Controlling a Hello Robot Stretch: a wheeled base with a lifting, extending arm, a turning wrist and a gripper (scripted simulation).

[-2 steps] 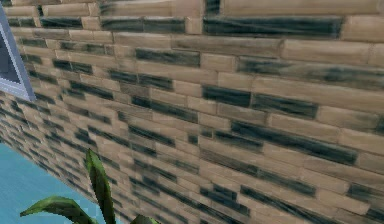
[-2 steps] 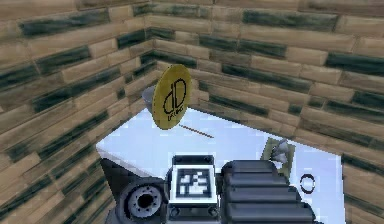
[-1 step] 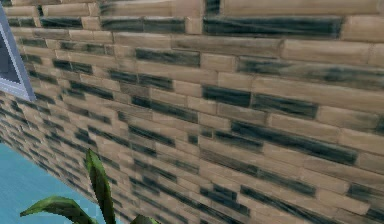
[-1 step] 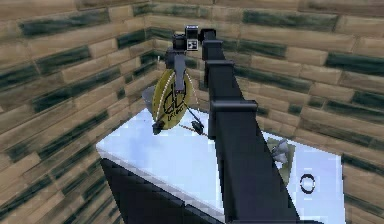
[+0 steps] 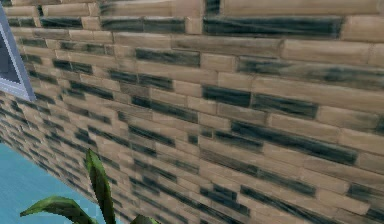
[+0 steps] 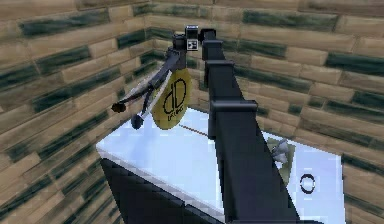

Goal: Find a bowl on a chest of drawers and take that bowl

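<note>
- Currently I see the gripper (image 6: 127, 112) in the arm side view, at the far end of the arm (image 6: 240, 130), with its thin fingers reaching down to the left.
- A tan round thing (image 6: 172, 97) with dark marks, likely the bowl, sits just right of the fingers, over the far left part of the chest of drawers (image 6: 170, 152). I cannot tell whether the gripper holds it, nor how the gripper is set.
- The chest has a white top and a dark front.
- A dark ring lies on the top at the right, beside the arm.
- A brick wall (image 6: 60, 60) stands behind.
- Ahead I see a plant (image 5: 97, 185) near the bottom left, a blue floor (image 5: 20, 180) and a window frame (image 5: 8, 60) at the left.
</note>
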